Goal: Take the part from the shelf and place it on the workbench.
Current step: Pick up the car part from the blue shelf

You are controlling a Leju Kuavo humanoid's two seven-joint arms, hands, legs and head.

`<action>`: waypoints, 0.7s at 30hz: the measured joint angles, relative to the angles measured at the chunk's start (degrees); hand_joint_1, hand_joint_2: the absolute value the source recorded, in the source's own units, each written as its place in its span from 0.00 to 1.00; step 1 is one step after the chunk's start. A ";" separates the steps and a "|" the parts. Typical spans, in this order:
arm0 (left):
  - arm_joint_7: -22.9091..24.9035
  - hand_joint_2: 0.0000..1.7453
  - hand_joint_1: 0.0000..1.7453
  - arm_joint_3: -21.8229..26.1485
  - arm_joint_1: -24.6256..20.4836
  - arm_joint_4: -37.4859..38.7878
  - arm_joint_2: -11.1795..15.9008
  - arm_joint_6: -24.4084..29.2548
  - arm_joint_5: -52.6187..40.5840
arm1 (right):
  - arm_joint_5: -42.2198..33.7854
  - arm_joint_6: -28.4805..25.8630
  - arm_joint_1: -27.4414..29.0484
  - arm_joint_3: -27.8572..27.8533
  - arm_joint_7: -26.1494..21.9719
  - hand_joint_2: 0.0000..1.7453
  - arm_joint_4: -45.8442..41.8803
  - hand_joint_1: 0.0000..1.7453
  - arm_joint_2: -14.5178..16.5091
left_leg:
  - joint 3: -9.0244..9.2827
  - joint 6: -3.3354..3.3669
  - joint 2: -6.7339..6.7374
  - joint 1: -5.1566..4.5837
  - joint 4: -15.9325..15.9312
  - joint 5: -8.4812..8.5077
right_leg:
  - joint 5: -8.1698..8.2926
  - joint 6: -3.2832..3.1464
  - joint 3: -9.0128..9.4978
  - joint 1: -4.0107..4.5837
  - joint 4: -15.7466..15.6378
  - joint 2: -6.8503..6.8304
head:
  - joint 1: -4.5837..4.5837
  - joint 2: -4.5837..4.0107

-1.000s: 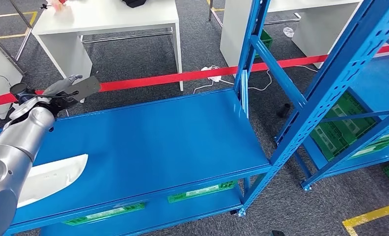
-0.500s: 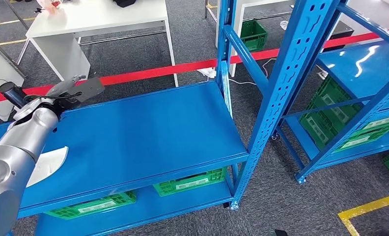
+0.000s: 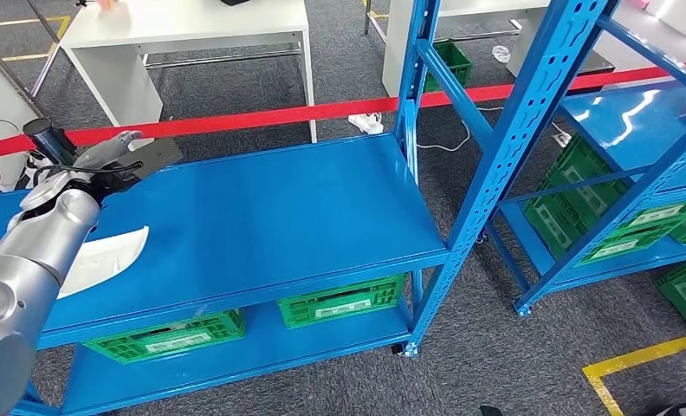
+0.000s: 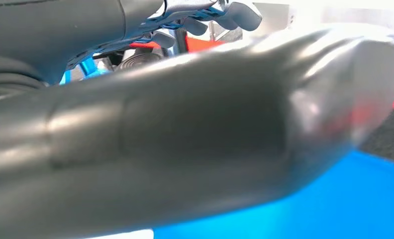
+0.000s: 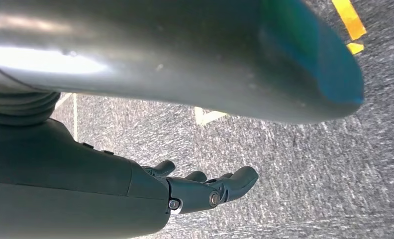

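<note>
The left hand point(image 3: 119, 156) is raised at the back edge of the blue shelf point(image 3: 262, 217), with nothing in it. From the left wrist view, the hand's thick grey thumb point(image 4: 195, 139) lies in front of the lens and the darker fingertips point(image 4: 240, 14) curl behind it. The silver left arm point(image 3: 28, 269) reaches up from the lower left across the shelf's top deck.

A white curved part point(image 3: 106, 257) lies flat on that same deck, just beside the arm and well apart from the raised hand.

The right hand point(image 5: 205, 189) hangs over grey carpet point(image 5: 294, 149), fingers loosely apart with nothing in them.

Under the top deck, 2 green crates point(image 3: 339, 302) sit side by side on the lower level. A second blue rack point(image 3: 634, 173) to the right holds more green crates. Beyond the tape stands a white table point(image 3: 192, 35).
</note>
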 joint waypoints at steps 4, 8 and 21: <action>0.71 0.00 0.00 -0.16 0.09 0.07 0.25 -1.17 0.33 | 0.08 0.01 -0.07 -0.13 0.03 0.00 0.00 0.00 -0.04 | -0.72 -0.64 0.07 -0.20 1.02 -0.15 | 3.92 -0.89 8.33 0.20 -12.52 -0.22 | -0.01 -0.01; 1.12 0.00 0.00 -0.16 0.16 0.20 1.06 -2.45 1.24 | 0.14 0.00 0.07 -0.33 0.13 0.00 0.00 0.00 -0.06 | -1.01 -0.91 0.12 -0.54 1.21 -0.22 | 4.16 -1.54 9.21 0.33 -14.77 -0.20 | -0.05 0.00; 2.40 1.00 0.00 -0.18 0.38 0.34 3.79 -2.15 1.00 | 1.45 0.19 0.08 -0.84 -0.20 0.00 0.00 0.00 -0.07 | -1.00 -1.82 0.13 -0.48 0.59 0.42 | 4.41 -2.12 8.98 0.42 -14.74 -0.14 | -0.02 0.00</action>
